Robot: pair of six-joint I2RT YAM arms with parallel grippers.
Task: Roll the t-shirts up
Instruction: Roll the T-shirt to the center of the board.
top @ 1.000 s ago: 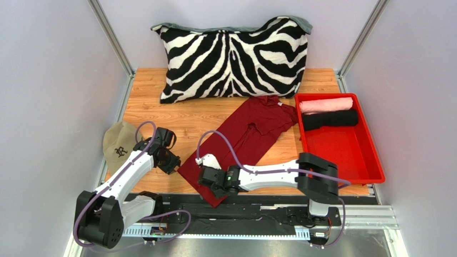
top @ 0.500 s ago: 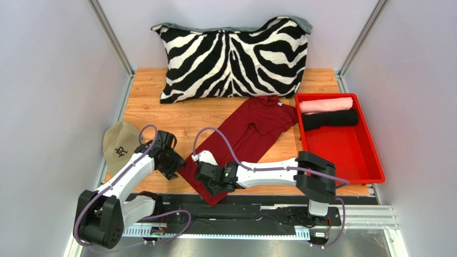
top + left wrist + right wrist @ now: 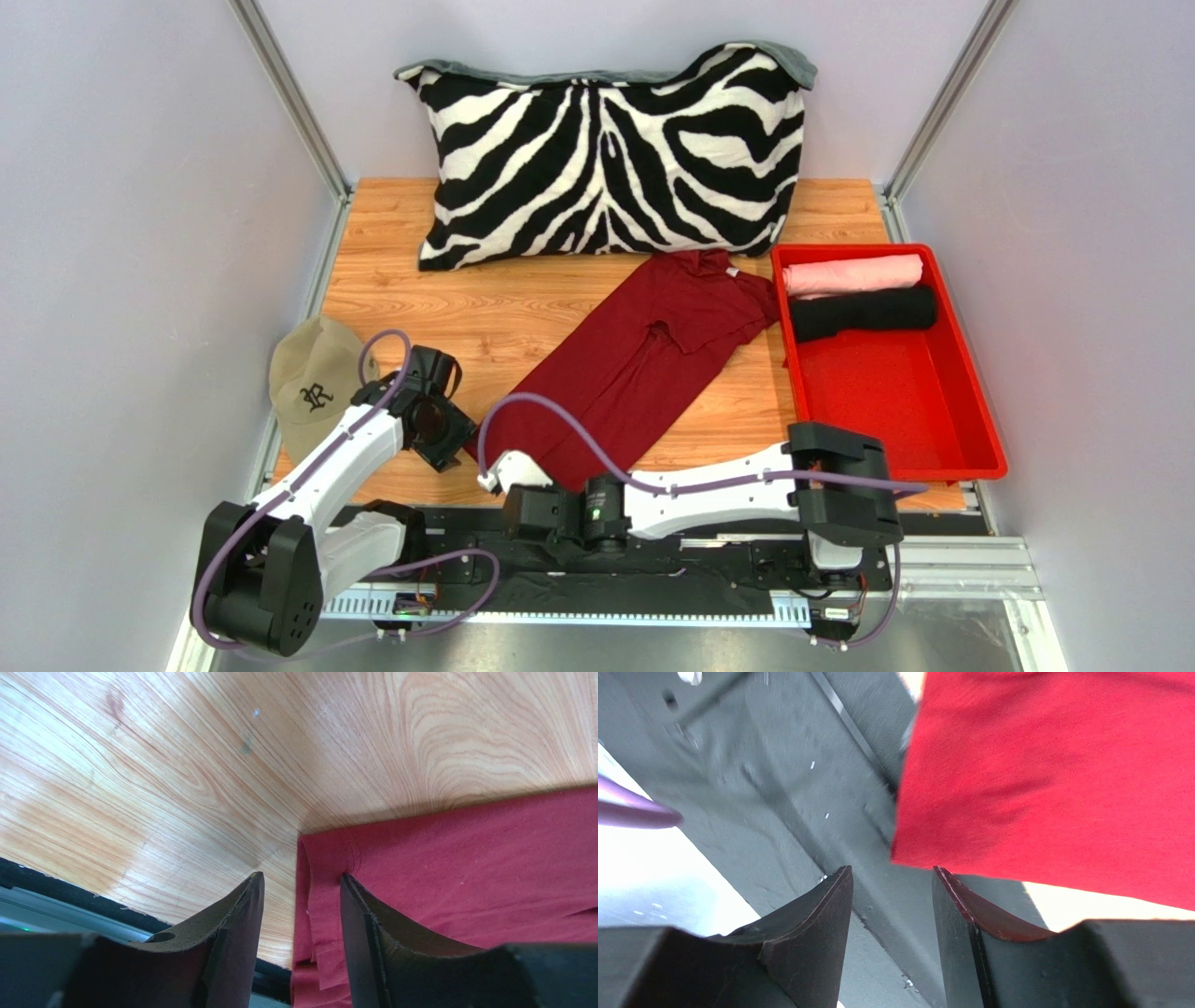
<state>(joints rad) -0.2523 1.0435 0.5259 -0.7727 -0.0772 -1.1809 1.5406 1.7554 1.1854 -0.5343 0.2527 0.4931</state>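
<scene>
Looks like a robot test booth in a lab: plain pale panels (image 3: 126,210) and metal posts (image 3: 288,98) box in a wood-grain table (image 3: 407,287), with a left arm (image 3: 330,469) and right arm (image 3: 716,483) bolted to a rail (image 3: 954,567).

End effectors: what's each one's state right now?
Left end effector: open, empty, at the maroon t-shirt edge.
Right end effector: open, empty.

Bright even light, right wrist view blurred
</scene>
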